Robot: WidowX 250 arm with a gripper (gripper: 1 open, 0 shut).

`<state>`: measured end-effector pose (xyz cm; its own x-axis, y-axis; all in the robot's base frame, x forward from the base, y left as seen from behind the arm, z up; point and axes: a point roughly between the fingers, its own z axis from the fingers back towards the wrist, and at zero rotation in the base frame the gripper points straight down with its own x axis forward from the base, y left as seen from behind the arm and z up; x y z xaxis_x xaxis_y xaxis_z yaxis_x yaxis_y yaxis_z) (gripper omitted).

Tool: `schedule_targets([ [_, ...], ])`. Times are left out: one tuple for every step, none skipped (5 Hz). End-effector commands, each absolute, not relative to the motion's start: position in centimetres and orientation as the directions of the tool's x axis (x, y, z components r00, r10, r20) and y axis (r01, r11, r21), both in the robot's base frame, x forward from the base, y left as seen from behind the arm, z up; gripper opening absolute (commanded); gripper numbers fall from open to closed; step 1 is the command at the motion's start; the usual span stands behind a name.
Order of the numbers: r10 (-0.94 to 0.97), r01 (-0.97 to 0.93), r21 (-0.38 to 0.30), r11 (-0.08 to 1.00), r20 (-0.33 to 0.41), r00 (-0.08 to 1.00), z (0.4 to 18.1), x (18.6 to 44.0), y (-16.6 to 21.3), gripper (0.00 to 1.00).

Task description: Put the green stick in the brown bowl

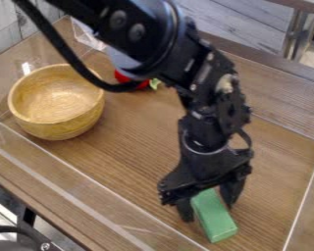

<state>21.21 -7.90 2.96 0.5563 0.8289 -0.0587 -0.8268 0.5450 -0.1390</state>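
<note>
Single overhead-angled view. The black arm reaches down to the wooden desk [107, 162], its hand [202, 196] pointing straight down with fingers spread wide, released, straddling the upper end of the green stick [214, 218]. The stick lies flat on the desk near the front right edge. The brown bowl [52, 101] sits well apart at the left, with 1 red object [129, 75] behind the arm.

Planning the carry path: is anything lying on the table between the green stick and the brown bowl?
Nothing visible does. The green stick lies at the near right under the open gripper, the brown bowl sits at far left, and only bare table lies between. A red object sits behind the arm, off that path.
</note>
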Motion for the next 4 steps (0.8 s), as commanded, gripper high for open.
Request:
schedule_targets([
  [0.842, -0.839, -0.184, 0.513, -0.083, 0.533, 3.4, 21.9, -8.0, 1.00],
  [0.855, -0.853, -0.193, 0.484, -0.101, 0.508, 3.1, 21.8, -8.2, 1.00],
  [0.843, -0.844, -0.199, 0.498, -0.116, 0.525, 3.5, 22.4, -7.2, 1.00],
  [0.832, -0.835, -0.213, 0.508, -0.132, 0.539, 3.6, 23.1, -6.5, 1.00],
])
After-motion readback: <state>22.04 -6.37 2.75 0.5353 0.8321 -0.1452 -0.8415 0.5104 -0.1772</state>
